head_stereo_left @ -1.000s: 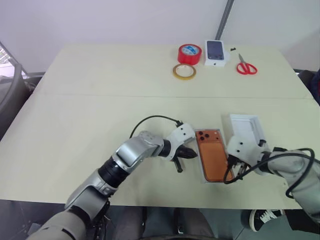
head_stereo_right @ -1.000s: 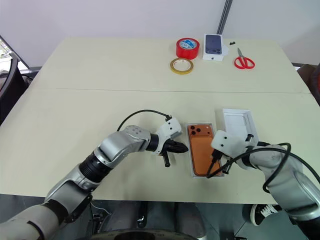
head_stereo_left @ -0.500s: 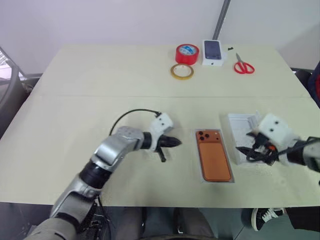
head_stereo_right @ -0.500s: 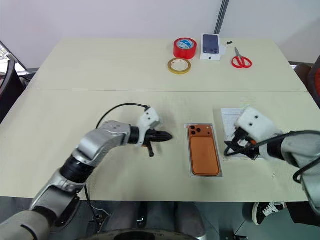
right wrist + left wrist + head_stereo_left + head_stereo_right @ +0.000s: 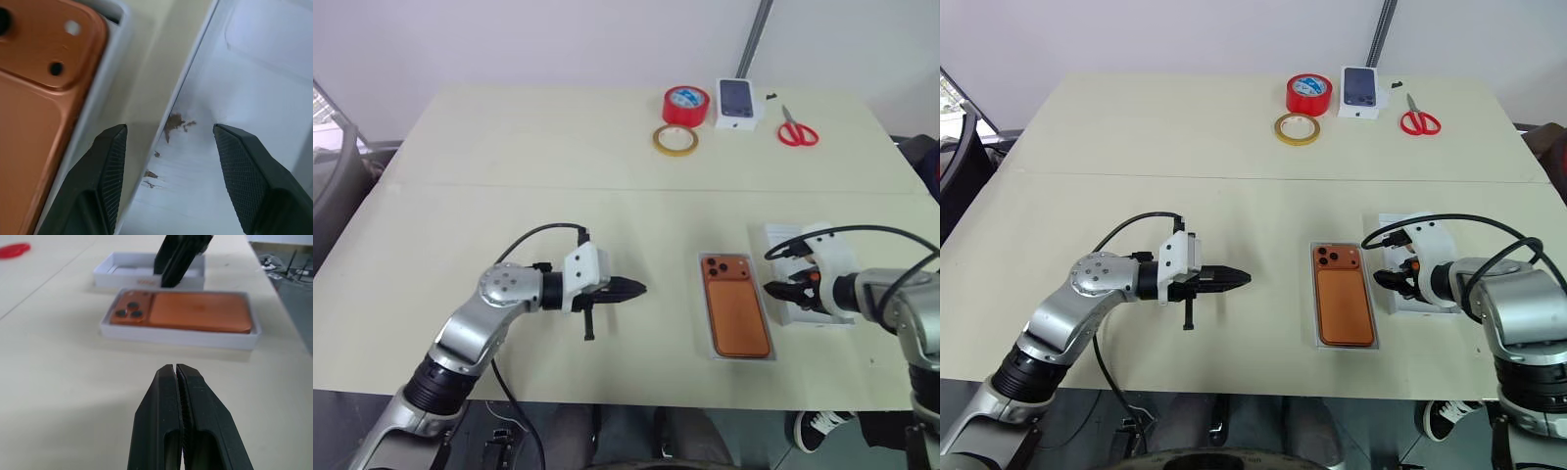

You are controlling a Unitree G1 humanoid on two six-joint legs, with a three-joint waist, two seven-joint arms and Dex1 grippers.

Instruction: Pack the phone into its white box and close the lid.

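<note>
phone (image 5: 737,305) seated in the white box (image 5: 712,323) | we've pulled our left gripper (image 5: 632,289) back, fingers pressed together | right gripper (image 5: 168,147) spread astride the lid (image 5: 784,238) rim — lid next

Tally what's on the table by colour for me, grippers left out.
Red: 2, tape roll, scissors
Yellow: 1, tape ring
Orange: 1, phone
White: 3, white box, lid, small printed box
Total: 7
</note>
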